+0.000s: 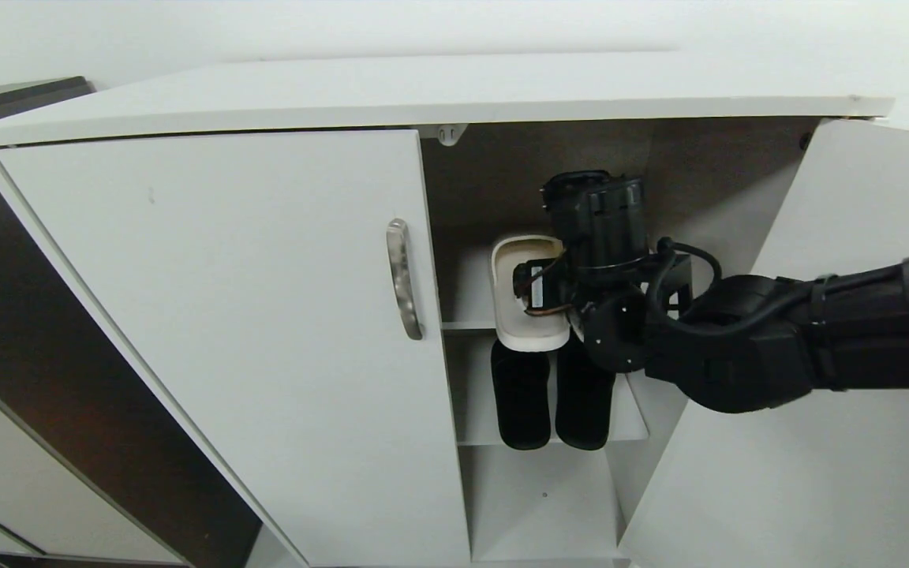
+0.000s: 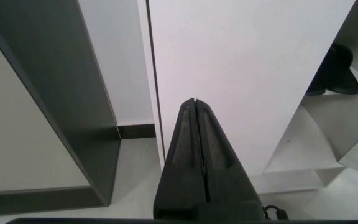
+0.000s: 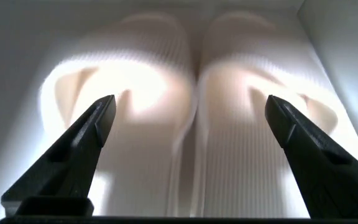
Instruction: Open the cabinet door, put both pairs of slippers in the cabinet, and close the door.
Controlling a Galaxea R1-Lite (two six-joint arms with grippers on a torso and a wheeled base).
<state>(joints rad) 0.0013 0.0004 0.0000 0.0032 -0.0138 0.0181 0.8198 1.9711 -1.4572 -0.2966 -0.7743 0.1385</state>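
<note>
Right pincer (image 3: 190, 102) spread wide before white slippers (image 3: 138, 81), apparently on upper shelf (image 1: 466, 324) of cabinet (image 1: 423, 87); left pincer (image 2: 194, 106) closed, empty.

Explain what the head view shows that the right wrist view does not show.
Only the head view: the closed left door with its metal handle, the open right door, and the black slippers on a lower shelf. Only the right wrist view: the right tool, open, and both white slippers side by side. Both share: the white slippers, though the head view shows just one plainly.
</note>
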